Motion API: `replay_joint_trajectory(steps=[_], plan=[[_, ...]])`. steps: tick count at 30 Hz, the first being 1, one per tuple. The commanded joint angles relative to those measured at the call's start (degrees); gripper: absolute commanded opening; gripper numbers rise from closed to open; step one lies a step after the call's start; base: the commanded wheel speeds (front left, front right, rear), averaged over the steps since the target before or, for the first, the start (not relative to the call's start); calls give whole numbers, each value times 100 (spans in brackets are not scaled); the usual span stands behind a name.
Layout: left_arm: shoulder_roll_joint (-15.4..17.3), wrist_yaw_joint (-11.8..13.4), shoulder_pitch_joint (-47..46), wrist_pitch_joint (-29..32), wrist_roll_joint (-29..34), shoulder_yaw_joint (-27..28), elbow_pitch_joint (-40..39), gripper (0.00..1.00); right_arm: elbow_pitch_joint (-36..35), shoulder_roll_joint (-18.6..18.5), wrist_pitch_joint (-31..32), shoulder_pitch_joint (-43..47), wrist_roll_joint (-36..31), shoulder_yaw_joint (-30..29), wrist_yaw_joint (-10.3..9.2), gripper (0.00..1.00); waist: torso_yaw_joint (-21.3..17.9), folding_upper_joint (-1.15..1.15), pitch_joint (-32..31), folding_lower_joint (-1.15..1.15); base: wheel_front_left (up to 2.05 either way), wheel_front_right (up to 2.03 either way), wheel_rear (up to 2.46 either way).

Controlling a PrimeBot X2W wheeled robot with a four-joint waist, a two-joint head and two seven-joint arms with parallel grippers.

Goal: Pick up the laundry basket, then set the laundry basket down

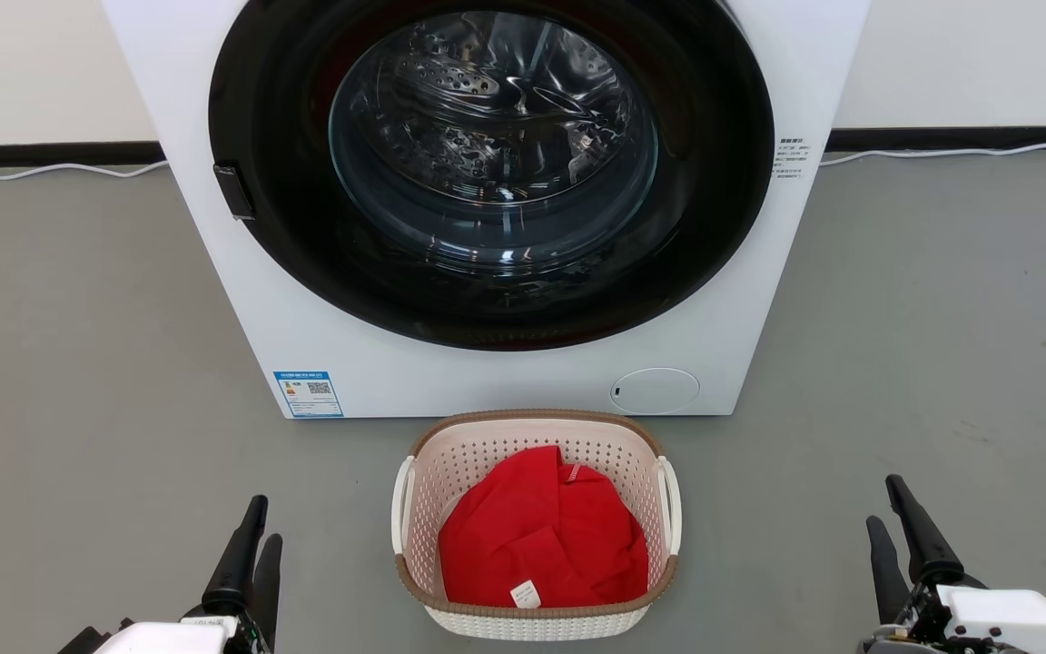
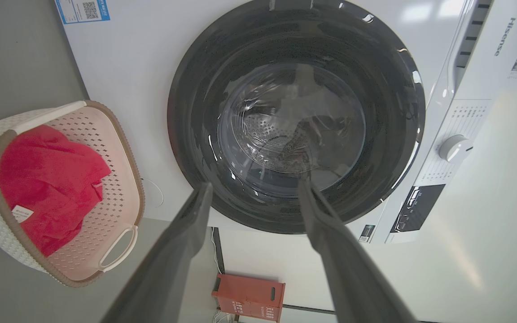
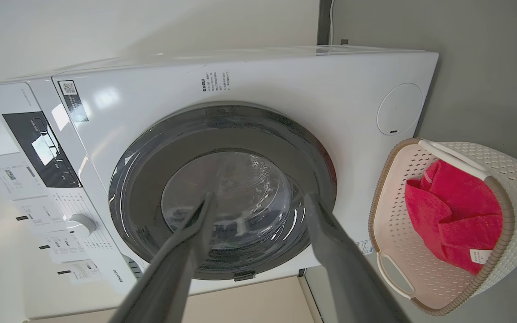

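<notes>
Spotter: Head view first: laundry basket [image 1: 532, 625] down on grey floor [image 1: 78, 363], just in front of washing machine [image 1: 323, 345], centred between both arms. Holds red cloth [image 1: 541, 536].

Operator: Why centred?

Spotter: Probably to give each arm its own white handle [image 1: 402, 509], so a two-arm lift, judging by the layout. Low at the left, left gripper [image 1: 265, 520]; low at the right, right gripper [image 1: 883, 500]. Both well apart from the basket, touching nothing.

Operator: Spread or pinched?

Spotter: Spread, even seen from up there. Over to the left wrist view: fingers [image 2: 182, 237] splayed wide, nothing between, aimed at the round door [image 2: 195, 112] rather than at the basket off to one side.

Operator: And the right wrist view?

Spotter: Same story. Fingers [image 3: 332, 242] parted wide, empty, pointed at the door glass. Basket off at the edge, one handle turned toward the camera.

Operator: So, what stage?

Spotter: Looks like the very start: not yet lifted, not yet reached for. Needs both arms swung inward to the handles, then a level lift so as not to tip the cloth out.
</notes>
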Motion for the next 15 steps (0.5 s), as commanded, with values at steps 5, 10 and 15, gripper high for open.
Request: replay_joint_trajectory(steps=[5,10,15], plan=[[38,-11,-230,-87,29,-49,-211,100,-268,-51,-101,-201,-50,65,9,100,0,0,-9,8,0,0,0],[58,-13,-258,-179,86,-126,-283,100,-383,-87,-212,-217,-109,155,11,100,1,0,6,0,0,0,0],[117,-15,-289,-301,308,-223,-316,100,-484,-126,-316,-234,-205,230,13,100,0,0,8,0,0,0,0]])
